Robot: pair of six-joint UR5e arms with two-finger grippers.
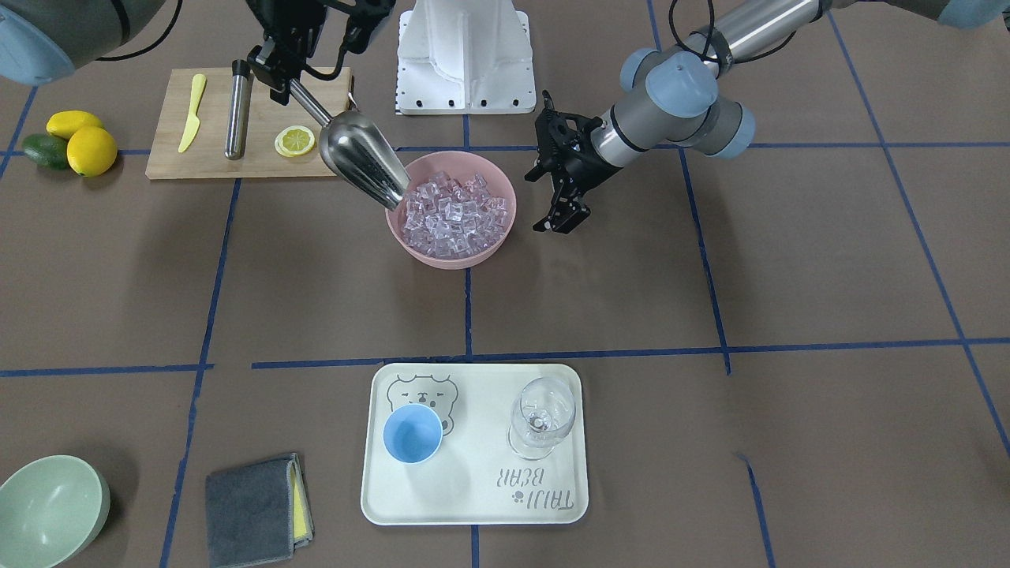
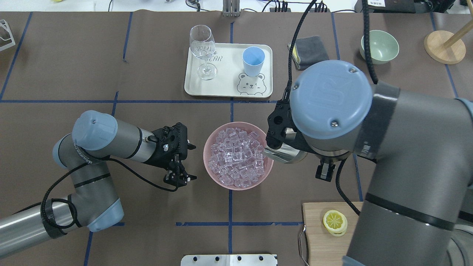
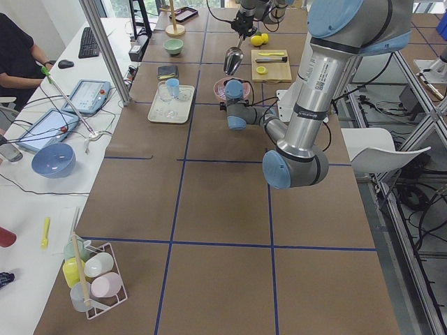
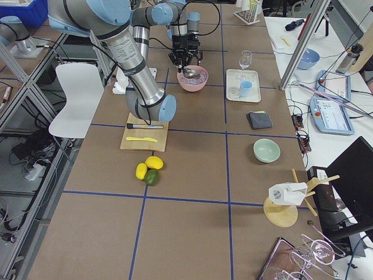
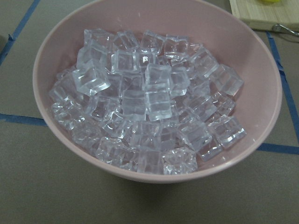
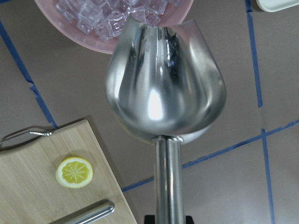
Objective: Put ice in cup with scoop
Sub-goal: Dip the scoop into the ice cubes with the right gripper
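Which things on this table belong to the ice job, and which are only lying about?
For the job: scoop, ice in the pink bowl, blue cup on the tray.

Lying about: stemmed glass, cutting board with lemon slice, yellow knife and steel cylinder, green bowl, grey cloth, lemons, avocado.

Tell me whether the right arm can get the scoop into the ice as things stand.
Probably yes. The scoop has its mouth at the rim of the bowl, tilted down toward the ice, with nothing between them. The left gripper hangs open on the bowl's opposite side, clear of that path.
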